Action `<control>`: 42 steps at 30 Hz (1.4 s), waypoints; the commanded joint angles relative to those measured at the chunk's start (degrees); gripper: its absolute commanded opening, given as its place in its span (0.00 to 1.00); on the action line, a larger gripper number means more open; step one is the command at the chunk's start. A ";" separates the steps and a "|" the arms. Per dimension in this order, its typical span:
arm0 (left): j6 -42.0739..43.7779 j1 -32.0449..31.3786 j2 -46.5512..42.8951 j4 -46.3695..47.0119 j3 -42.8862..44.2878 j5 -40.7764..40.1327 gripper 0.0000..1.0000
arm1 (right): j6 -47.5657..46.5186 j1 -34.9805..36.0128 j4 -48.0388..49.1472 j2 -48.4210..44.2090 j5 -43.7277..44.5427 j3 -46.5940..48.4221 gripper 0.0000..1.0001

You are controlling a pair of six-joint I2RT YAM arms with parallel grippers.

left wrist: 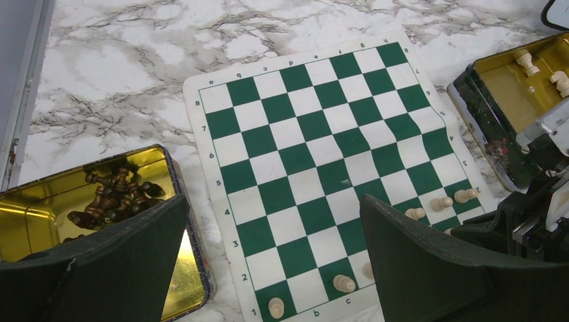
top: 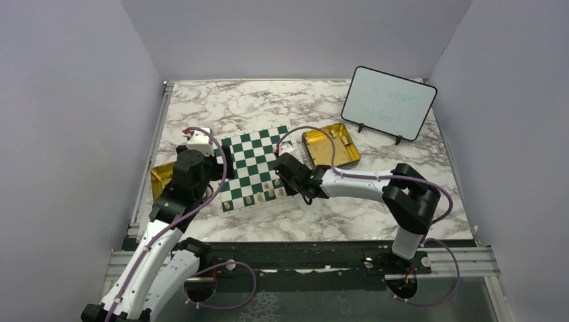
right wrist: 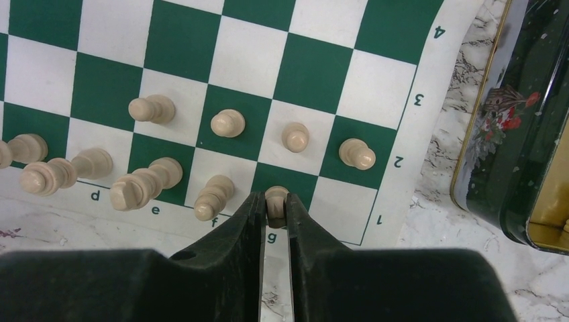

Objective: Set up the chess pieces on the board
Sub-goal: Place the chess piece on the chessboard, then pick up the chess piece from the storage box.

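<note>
The green-and-white board (top: 251,155) lies mid-table. Several cream chess pieces (right wrist: 227,123) stand or lean along its two nearest rows. My right gripper (right wrist: 275,204) is low at the board's near right edge, shut on a small cream piece (right wrist: 276,196) on the dark square above the letter g (top: 282,192). The jaws press its two sides. My left gripper (left wrist: 274,201) hangs open above the board's left part (left wrist: 315,154) with nothing between its fingers. In the top view it (top: 225,161) sits at the board's left edge.
A gold tin (left wrist: 176,194) with dark brown pieces (left wrist: 114,194) lies left of the board. A second gold tin (top: 329,146) with a few cream pieces (left wrist: 527,62) sits at the board's far right corner. A whiteboard (top: 388,102) stands at the back right.
</note>
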 commanded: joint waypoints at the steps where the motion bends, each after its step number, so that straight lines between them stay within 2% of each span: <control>1: 0.20 -0.21 -0.72 1.43 -0.37 -0.19 0.99 | 1.13 0.51 -1.85 1.19 1.63 1.55 0.22; 17: 0.20 -0.21 -0.32 1.43 -0.35 0.23 0.99 | 1.35 0.44 -5.30 -1.37 2.09 4.64 0.38; 26: 0.12 -0.21 -0.42 1.60 -0.37 0.49 0.99 | -3.05 -0.57 -6.80 -5.86 6.80 6.45 0.44; 31: 0.20 -0.21 -0.47 1.62 -0.46 0.69 0.99 | -7.96 -4.03 -3.51 -7.43 8.54 6.06 0.46; 42: 0.20 -0.21 -0.69 1.69 -0.57 1.31 0.99 | -14.37 -18.21 4.31 -5.35 7.44 6.48 0.46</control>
